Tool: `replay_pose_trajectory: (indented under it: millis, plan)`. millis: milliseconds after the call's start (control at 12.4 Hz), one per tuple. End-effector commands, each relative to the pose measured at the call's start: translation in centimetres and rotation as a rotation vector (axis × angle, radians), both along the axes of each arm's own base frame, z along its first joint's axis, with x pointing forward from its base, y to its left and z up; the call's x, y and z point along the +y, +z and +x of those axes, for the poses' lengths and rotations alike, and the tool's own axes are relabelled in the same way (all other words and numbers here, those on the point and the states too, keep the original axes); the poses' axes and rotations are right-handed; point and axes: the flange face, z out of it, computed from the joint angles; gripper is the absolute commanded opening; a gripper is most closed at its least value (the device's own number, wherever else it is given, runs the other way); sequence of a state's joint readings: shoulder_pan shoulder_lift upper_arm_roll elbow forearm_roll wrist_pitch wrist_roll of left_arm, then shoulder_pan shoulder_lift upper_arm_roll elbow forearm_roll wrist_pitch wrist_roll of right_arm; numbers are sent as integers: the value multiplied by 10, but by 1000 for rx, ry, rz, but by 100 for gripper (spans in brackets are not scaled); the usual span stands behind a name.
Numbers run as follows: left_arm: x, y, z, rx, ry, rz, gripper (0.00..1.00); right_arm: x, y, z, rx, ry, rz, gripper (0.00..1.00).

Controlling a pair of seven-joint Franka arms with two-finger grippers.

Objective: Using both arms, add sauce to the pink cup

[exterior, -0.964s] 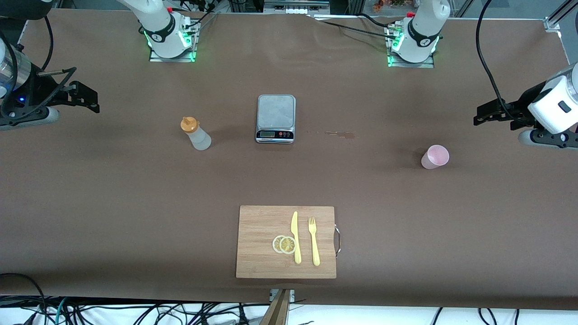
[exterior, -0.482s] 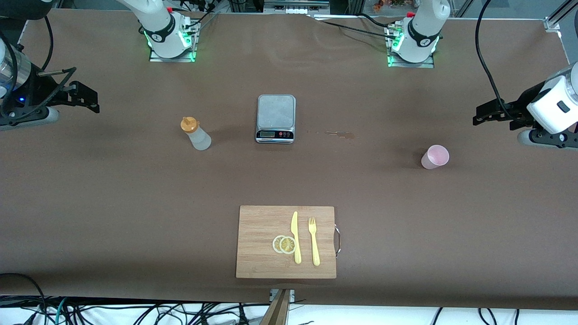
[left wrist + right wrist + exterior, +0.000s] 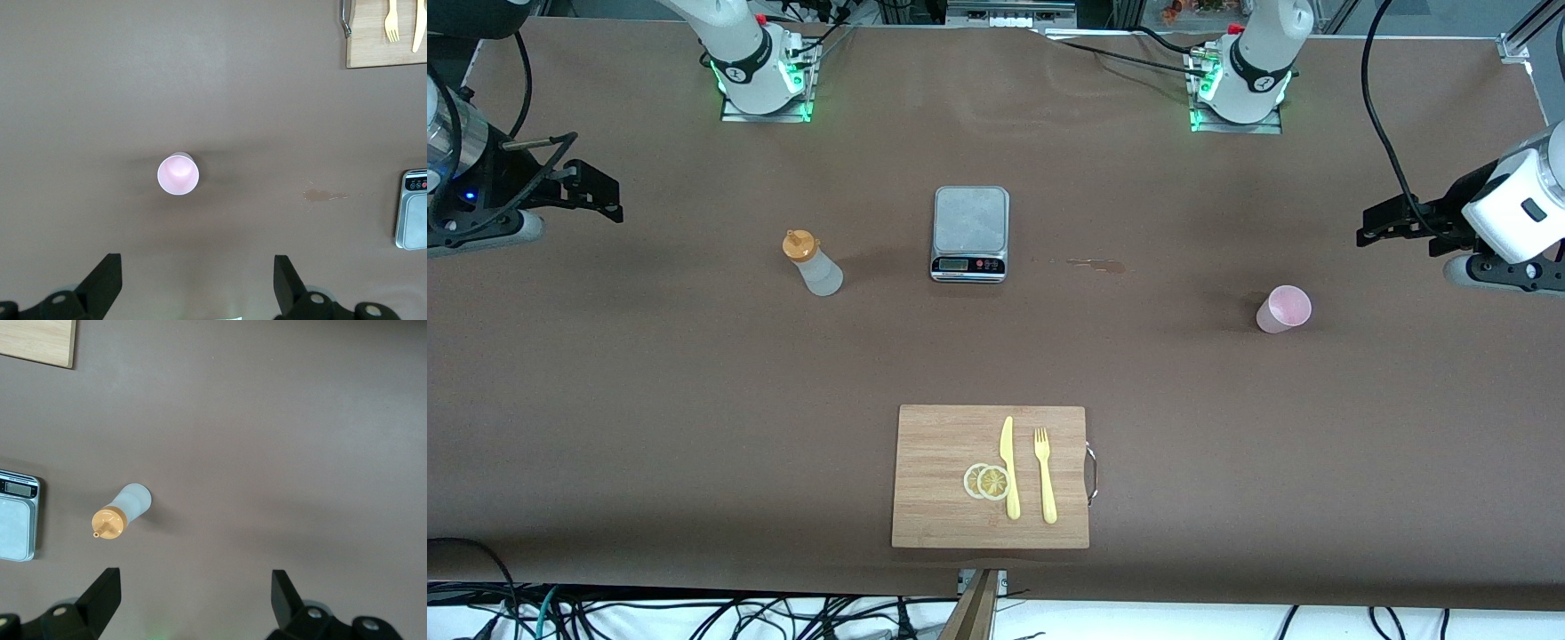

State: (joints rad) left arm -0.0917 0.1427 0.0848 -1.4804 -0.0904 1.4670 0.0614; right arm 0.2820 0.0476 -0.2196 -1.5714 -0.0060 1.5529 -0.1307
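Both jaws stand wide and empty: left gripper (image 3: 1371, 227) hovers over the table's left-arm end near the upright pink cup (image 3: 1283, 309), right gripper (image 3: 605, 200) over the right-arm end, with the sauce (image 3: 812, 264) standing beside the scale (image 3: 970, 233).

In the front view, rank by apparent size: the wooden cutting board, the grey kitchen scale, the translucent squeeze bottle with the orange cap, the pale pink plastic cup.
1. Wooden cutting board
2. Grey kitchen scale
3. Squeeze bottle
4. Pink cup, only slightly smaller than the bottle, so that pair is unsure.

Open table (image 3: 694, 373) around pink cup (image 3: 1283, 309)
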Motion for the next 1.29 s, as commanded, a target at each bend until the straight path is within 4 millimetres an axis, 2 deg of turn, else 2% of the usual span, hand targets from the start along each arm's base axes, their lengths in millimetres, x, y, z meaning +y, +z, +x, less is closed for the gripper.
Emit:
replay_pose_trajectory:
  millis: [0, 562, 964, 1205]
  plan:
    - [-2, 7, 4, 1, -1, 22, 100, -3, 5, 2, -10, -8, -9, 100]
    - [-6, 7, 4, 13, -4, 23, 100, -1, 5, 3, -10, -12, -8, 100]
    - [5, -2, 8, 30, 16, 26, 100, -1, 5, 3, -10, -12, -8, 100]
    - [0, -4, 9, 33, 8, 28, 100, -3, 5, 3, -12, -15, -8, 100]
